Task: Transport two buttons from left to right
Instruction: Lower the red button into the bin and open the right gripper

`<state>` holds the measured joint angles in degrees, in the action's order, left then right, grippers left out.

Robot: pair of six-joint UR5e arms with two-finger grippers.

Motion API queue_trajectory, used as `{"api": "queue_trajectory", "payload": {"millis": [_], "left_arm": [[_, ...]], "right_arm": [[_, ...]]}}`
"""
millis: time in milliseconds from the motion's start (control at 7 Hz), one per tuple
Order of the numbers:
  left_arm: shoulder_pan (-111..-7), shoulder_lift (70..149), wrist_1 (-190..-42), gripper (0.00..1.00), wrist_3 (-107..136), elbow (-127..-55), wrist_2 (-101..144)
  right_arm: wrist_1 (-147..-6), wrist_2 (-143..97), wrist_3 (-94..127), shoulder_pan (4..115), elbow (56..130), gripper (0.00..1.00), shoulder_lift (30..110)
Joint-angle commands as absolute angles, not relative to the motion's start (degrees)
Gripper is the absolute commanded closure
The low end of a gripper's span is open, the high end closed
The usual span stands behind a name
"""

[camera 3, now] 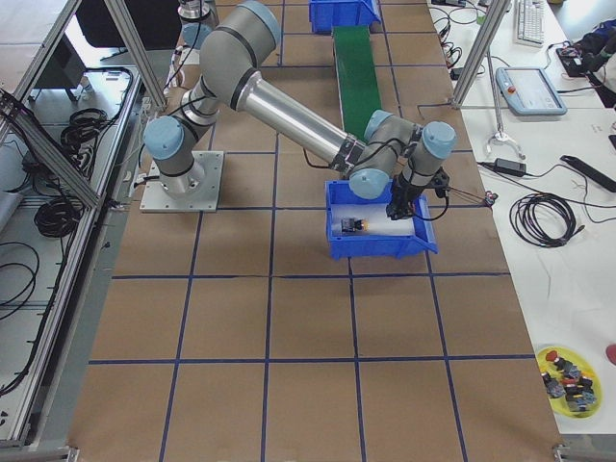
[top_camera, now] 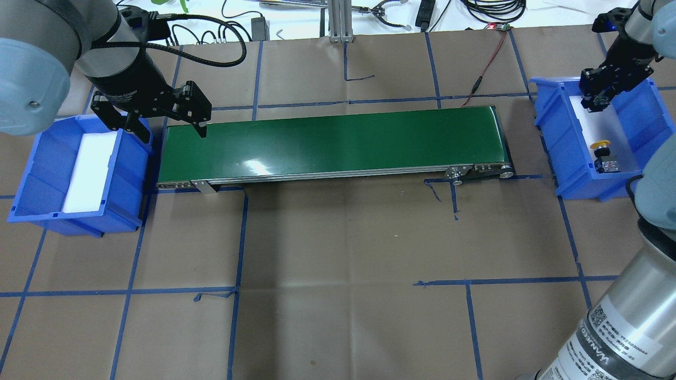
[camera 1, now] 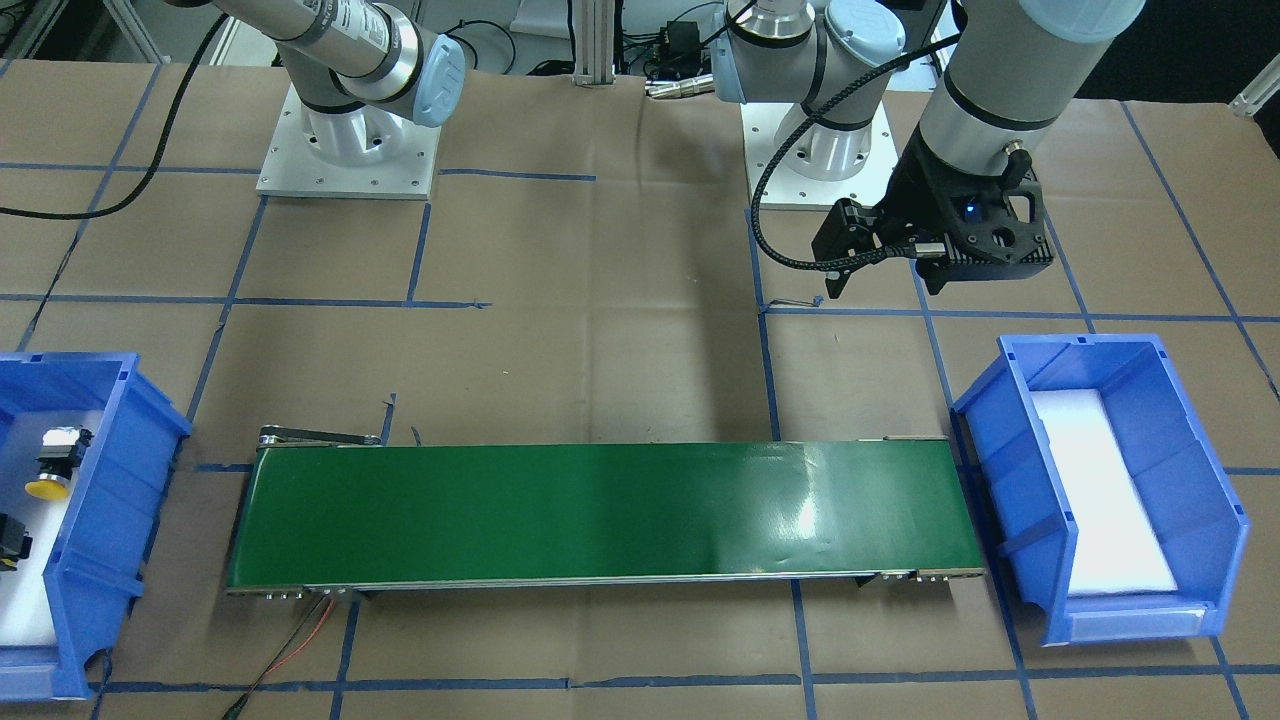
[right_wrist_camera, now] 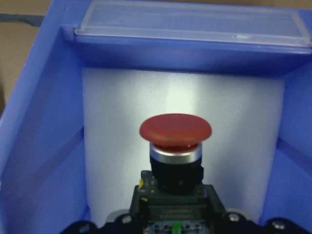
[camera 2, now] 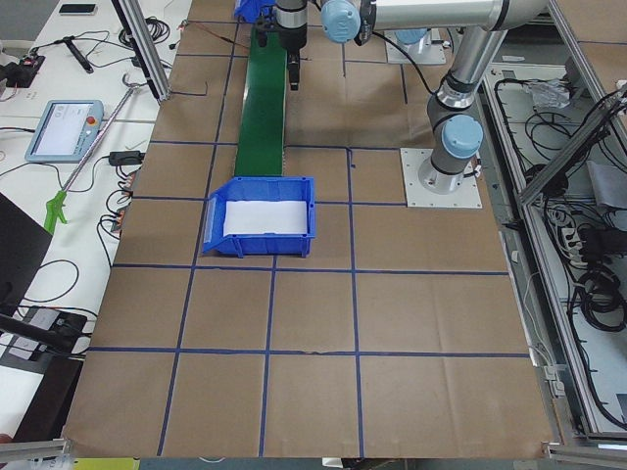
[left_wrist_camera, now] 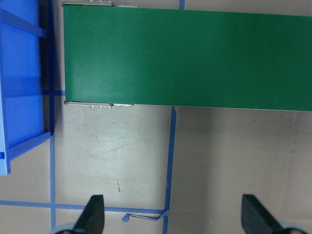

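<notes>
The red button (right_wrist_camera: 175, 129), a red cap on a black body, is held by my right gripper (top_camera: 594, 103) over the white foam at the far end of the right blue bin (top_camera: 549, 137). The gripper's jaws show only at the bottom edge of the right wrist view. The yellow button (top_camera: 600, 145) lies on its side on the foam in the same bin; it also shows in the front view (camera 1: 47, 487). My left gripper (top_camera: 171, 132) is open and empty, above the table by the conveyor's left end, with both fingertips (left_wrist_camera: 95, 209) showing in the left wrist view.
A green conveyor belt (top_camera: 338, 140) runs between the two bins. The left blue bin (top_camera: 31, 174) holds only a white foam pad. Blue tape lines cross the brown paper table. Cables and an aluminium post stand at the far edge.
</notes>
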<state>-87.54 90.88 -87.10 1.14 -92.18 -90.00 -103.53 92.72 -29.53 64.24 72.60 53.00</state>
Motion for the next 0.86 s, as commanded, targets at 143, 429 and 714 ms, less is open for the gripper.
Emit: {"api": "queue_trajectory", "payload": {"millis": [143,429,714], "left_arm": [[-87.5,90.9,-87.1,0.0,1.1,-92.0,-90.0],[-87.5,91.0,-87.1,0.0,1.1,-91.9,-90.0],[-87.5,90.9,-87.2,0.0,1.1,-91.9,-90.0]], "right_arm": [[-105.0,93.3,-29.5,63.9,74.4,0.91,51.6],[-105.0,93.3,-29.5,63.5,74.5,0.76,51.3],[-105.0,95.4,-29.4,63.5,75.1,0.35,51.3]]}}
